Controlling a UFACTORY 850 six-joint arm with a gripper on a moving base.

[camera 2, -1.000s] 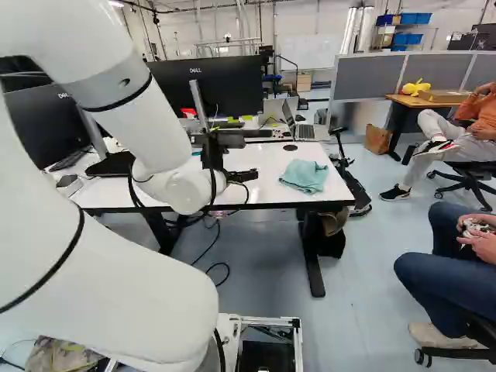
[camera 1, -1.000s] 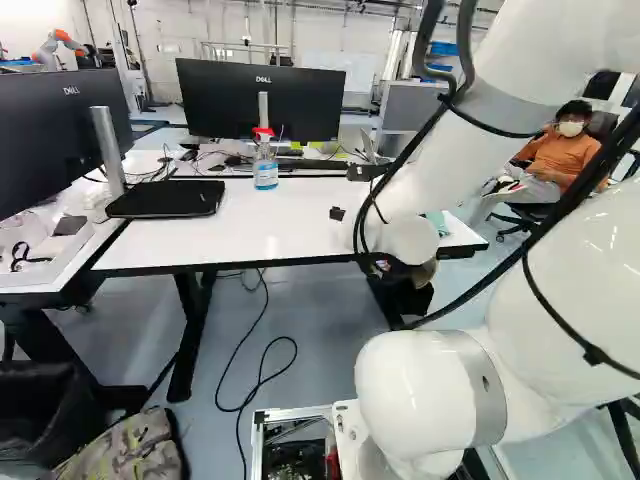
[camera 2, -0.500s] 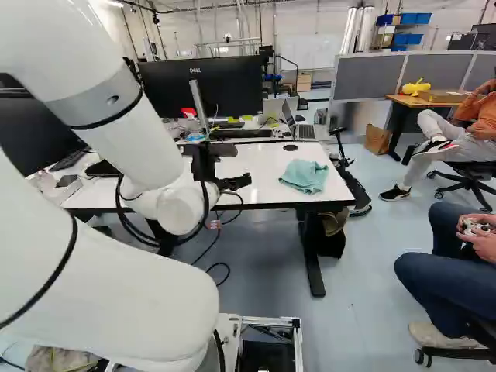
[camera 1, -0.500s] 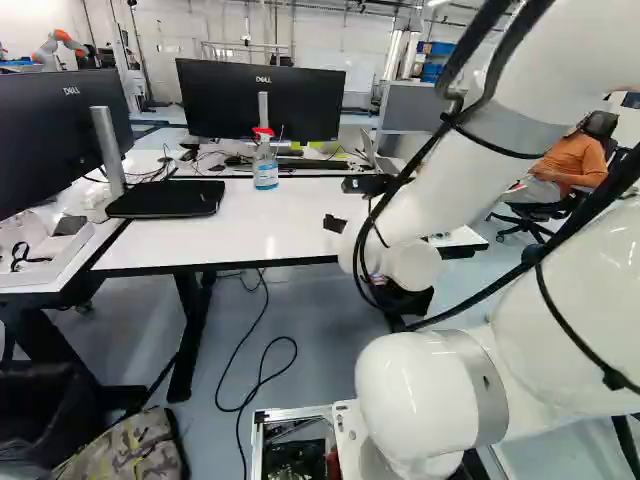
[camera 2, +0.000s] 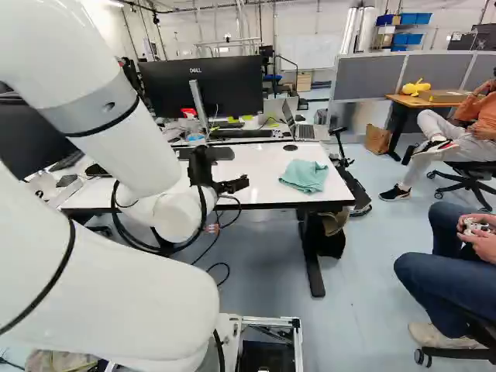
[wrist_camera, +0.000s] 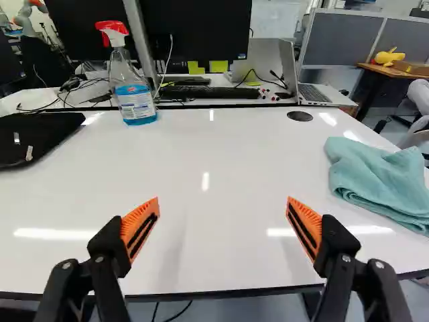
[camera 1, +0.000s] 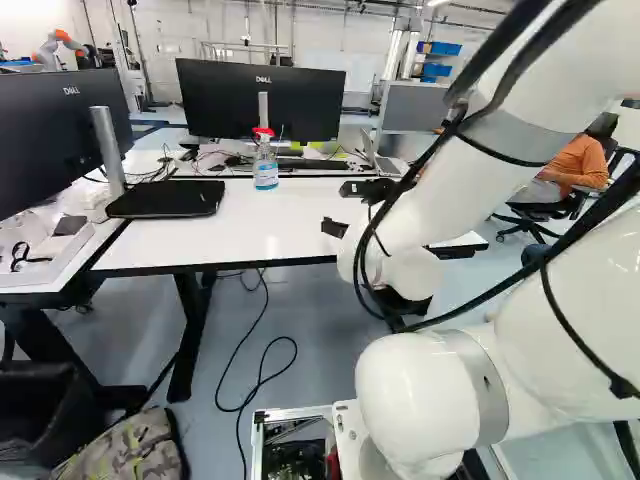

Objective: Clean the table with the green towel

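My gripper [camera 2: 232,186] hangs over the near part of the white table [camera 2: 263,159] in the right base view. In the wrist view the gripper [wrist_camera: 222,202] is open, its orange-padded fingers wide apart with only tabletop visible between them. A crumpled light green towel [wrist_camera: 381,180] rests near the table's right end, beside the right-hand finger and apart from it; the right base view shows the whole towel [camera 2: 304,176]. The arm hides it in the left base view. Ahead of the gripper, at the table's back edge, stands a spray bottle [wrist_camera: 136,90] with blue liquid and a red head.
A black flat case [camera 1: 165,198] lies at the table's left end, by a monitor stand. Behind the table are a monitor [camera 1: 262,98], a keyboard and an open laptop [wrist_camera: 315,90]. Another robot [camera 1: 55,48] stands far back left. Seated people are at the right.
In the right base view my gripper has shifted left and slightly down, away from the towel. The arm's wrist has turned a little. Towel, bottle and base have stayed put.
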